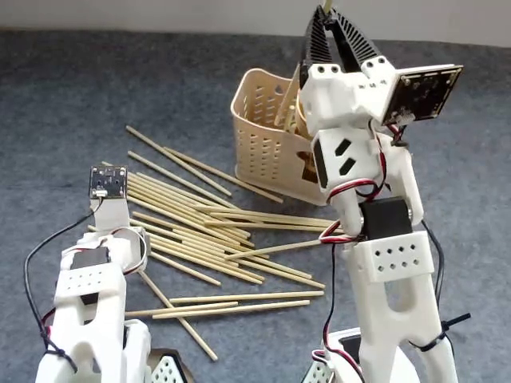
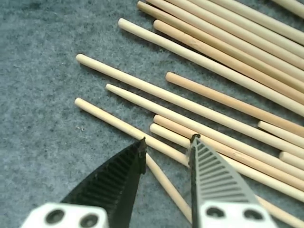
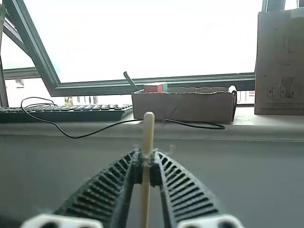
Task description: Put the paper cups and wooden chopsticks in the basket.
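Wooden chopsticks (image 1: 192, 227) (one clamped in right hand (image 3: 148, 159)) litter cloth (image 1: 64, 96) beside basket (image 1: 263, 152).

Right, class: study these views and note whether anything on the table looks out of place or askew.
Yes: many wooden chopsticks lie scattered over the grey mat at crossing angles, outside the basket. The right gripper pinches one chopstick upright, raised well off the mat.

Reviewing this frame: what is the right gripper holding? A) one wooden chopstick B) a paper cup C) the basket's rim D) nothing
A: the right gripper is shut on a single chopstick, which sticks up out of it.
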You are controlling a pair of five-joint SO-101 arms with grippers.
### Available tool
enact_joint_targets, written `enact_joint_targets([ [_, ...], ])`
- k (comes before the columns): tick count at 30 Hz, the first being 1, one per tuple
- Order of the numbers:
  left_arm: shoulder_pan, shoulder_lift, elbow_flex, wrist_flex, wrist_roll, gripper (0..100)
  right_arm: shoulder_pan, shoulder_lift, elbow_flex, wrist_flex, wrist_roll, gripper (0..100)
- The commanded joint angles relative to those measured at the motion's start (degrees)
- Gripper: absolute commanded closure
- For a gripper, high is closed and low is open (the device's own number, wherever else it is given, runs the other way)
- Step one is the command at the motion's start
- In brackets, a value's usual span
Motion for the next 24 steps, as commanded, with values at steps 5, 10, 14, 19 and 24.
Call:
enact_joint_targets([
  [5,-0.66,-1.54,-0.13,-0.53,-0.35,84,-3.03,-0.57,-2.86,11.82,0.18,84.8],
  [10,-0.66,-1.54,-0.13,-0.53,-0.35,84,-3.21,-3.47,-8.92,19.74,0.18,84.9],
  [14,-0.66,-1.54,-0.13,-0.53,-0.35,84,-3.12,-4.79,-10.33,30.29,0.18,86.8],
  [19,-0.66,-1.54,-0.13,-0.53,-0.35,84,-2.95,-6.99,-10.68,40.75,0.18,88.3],
  [24,-0.66,-1.54,-0.13,-0.53,-0.35,84,-3.12,-11.03,-10.42,53.14,-2.55,88.3],
])
